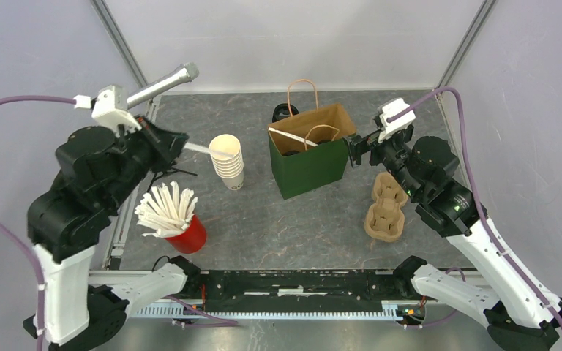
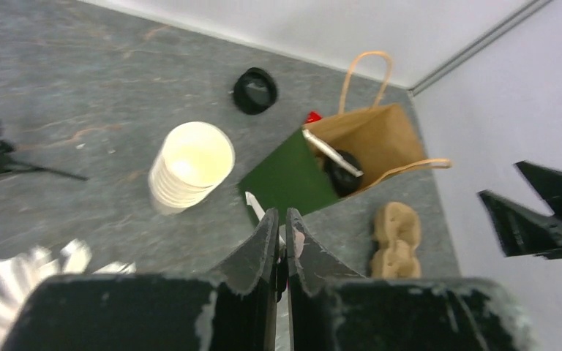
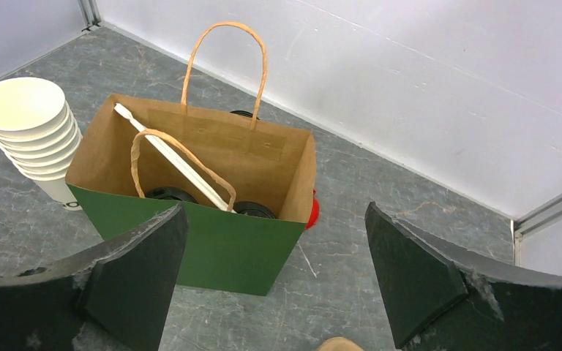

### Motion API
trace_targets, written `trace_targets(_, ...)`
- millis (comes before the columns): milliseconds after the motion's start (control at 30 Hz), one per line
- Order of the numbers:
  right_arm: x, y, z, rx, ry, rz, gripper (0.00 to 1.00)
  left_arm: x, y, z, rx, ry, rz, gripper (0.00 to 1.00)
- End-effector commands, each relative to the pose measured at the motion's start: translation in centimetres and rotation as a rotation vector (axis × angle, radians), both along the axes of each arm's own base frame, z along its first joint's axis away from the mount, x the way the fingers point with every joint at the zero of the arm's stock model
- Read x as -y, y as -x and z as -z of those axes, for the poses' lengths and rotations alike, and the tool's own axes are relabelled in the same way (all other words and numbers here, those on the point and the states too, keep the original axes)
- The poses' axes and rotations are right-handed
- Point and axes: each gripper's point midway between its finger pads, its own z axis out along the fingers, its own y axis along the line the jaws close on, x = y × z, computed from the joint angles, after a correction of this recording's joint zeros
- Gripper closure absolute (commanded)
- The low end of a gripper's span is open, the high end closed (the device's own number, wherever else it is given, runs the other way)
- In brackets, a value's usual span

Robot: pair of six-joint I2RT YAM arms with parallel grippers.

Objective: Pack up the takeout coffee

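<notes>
The two takeout coffee cups [image 3: 170, 194] stand side by side at the bottom of the green paper bag [image 3: 219, 252], only their black lids showing (a long white stick [image 3: 183, 164] leans across the bag's mouth above them). The right gripper [image 3: 274, 210] hangs just beside the bag's right rim, jaws spread wide with nothing held, and the cardboard cup carrier [image 1: 386, 207] lies on the table [image 1: 300, 227] near it. Well to the left, the left gripper [image 2: 282, 216] is pinched on a thin white stirrer [image 1: 199, 148] that points at the stack of lidless cups [image 1: 228, 162], with the red cup of white sticks [image 1: 186, 235] nearer the arm bases.
</notes>
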Motion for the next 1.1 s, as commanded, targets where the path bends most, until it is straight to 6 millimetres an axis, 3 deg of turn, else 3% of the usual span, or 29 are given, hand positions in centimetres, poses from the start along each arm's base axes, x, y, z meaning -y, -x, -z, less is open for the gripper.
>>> trace_targets(0,0.5,0.1,-2.5,0.050,-0.040,0.017,0.02,5.0,-3.1,-4.7,0.161,0.208,0.123,0.88)
trace_targets(267,0.7,0.0,-2.8,0.069,-0.027,0.024,0.02,10.2,-9.3,-7.3,0.310,0.396,0.177,0.88)
trace_targets(400,0.9,0.1,-3.5,0.090,-0.017,0.029,0.02,13.2,-12.3,-5.5,0.267,0.414,0.218,0.88)
trace_targets(600,1.4,0.2,-3.7,0.092,-0.025,0.050,0.02,16.4,-15.2,-2.1,0.183,0.478,0.258,0.89)
trace_targets(1067,1.0,-0.6,-3.0,0.034,-0.034,0.068,0.02,21.5,-16.8,7.5,-0.035,0.567,0.381,0.85)
